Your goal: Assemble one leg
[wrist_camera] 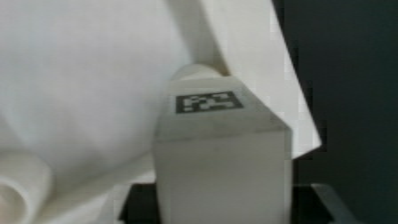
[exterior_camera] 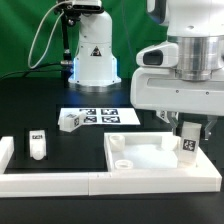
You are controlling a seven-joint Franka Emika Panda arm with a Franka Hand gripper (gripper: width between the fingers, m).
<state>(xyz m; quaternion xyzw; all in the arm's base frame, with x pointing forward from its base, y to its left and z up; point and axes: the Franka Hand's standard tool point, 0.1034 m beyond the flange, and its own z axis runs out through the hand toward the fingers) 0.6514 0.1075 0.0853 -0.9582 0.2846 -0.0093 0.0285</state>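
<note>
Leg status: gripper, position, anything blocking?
Gripper shut on the leg, upright. Leg over the slab corner on the exterior view's right; seated or not, cannot tell. Nothing visible in the way.

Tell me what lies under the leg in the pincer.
The leg, held in the pincer, is over the white slab's corner at the exterior view's right. The leg's base covers the spot beneath; any hole there cannot be seen.

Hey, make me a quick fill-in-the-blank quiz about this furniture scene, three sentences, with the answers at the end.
1. The gripper is shut on a tagged ____ at the slab.
2. The upright leg stands on the exterior view's ____ side.
3. In all, the exterior view shows ____ legs.
Answers: leg; left; three.
</note>
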